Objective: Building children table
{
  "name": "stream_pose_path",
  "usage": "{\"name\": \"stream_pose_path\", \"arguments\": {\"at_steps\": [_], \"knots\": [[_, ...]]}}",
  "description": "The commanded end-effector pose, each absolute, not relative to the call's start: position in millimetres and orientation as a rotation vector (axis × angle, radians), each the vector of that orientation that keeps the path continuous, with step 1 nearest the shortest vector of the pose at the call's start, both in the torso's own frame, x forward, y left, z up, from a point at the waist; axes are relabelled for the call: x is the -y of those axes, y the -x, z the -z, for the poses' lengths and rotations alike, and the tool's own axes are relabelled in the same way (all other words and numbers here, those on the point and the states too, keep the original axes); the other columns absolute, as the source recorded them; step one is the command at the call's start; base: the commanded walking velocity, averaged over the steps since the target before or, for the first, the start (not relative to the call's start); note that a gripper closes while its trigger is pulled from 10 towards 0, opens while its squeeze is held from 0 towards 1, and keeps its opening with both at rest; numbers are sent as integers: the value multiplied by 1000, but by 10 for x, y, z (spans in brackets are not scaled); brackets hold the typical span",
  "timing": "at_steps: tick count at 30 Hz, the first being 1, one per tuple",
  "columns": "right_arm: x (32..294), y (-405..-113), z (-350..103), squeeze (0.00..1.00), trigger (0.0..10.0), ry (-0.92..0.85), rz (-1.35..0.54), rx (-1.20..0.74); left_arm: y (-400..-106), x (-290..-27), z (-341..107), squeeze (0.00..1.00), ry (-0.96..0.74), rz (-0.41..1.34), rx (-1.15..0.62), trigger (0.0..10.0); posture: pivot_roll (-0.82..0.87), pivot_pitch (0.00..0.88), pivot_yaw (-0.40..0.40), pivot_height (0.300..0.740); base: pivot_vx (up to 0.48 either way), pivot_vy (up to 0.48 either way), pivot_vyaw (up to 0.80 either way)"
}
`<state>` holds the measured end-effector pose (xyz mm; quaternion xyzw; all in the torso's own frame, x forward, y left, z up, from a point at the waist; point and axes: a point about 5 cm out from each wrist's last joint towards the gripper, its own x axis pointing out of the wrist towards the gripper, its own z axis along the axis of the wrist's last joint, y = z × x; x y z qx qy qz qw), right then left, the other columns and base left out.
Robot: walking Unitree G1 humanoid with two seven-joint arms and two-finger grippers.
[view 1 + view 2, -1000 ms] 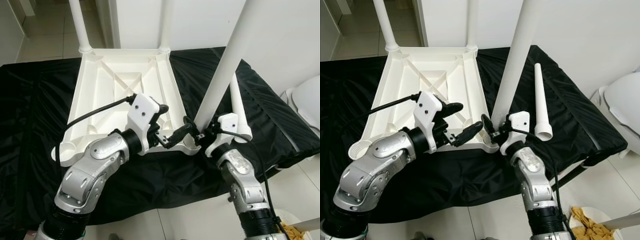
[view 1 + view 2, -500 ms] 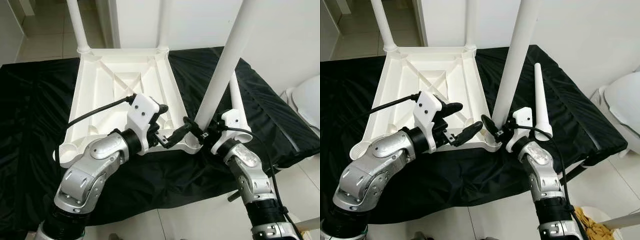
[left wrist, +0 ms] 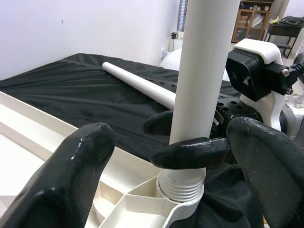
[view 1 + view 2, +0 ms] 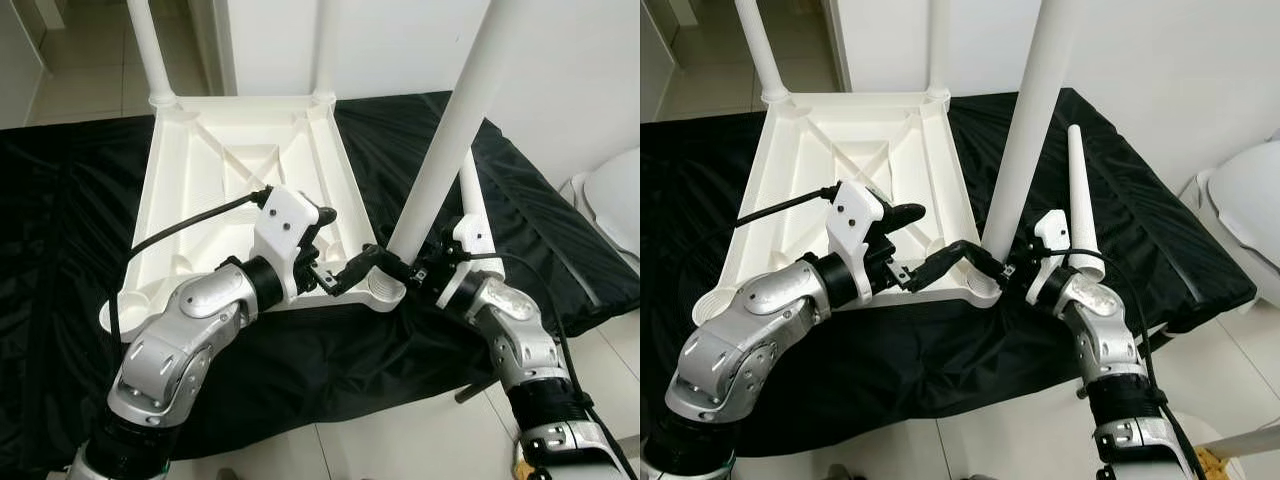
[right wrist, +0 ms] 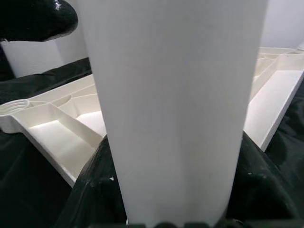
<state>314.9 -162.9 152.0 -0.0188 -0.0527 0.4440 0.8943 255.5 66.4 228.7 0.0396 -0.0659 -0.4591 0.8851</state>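
Right tool (image 4: 1008, 268) clamped on upright table leg (image 4: 1025, 130), left tool (image 4: 335, 262) spread open by tabletop (image 4: 215, 170)

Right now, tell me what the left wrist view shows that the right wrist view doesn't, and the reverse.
Left wrist view: the threaded end of the upright leg in the corner socket, the right gripper clamped round the leg, and the spare leg lying on the black cloth.

Right wrist view: the empty socket at the tabletop's other near corner.

Both: the upright leg, white tabletop and black cloth.
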Motion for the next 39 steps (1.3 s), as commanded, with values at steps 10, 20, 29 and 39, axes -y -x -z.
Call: {"name": "stream_pose_path", "arguments": {"at_steps": [10,20,29,39], "knots": [[1713,-3065,-1069,0,10000,-43,-973,-115,-2541,-649,-2326,0,-94,963,149,10000,-30,57,9,740,0,0,0],[1728,-3071,-1075,0,10000,-22,-1005,-107,-2543,-644,-2326,0,-90,962,150,10000,-32,60,6,740,0,0,0],[1728,-3089,-1105,1000,10000,-37,-1025,-104,-2541,-646,-2321,0,-89,960,148,10000,-31,63,4,740,0,0,0],[1742,-3138,-1149,494,10000,-14,-998,-85,-2542,-639,-2321,0,-87,959,150,10000,-32,63,2,740,0,0,0]]}}
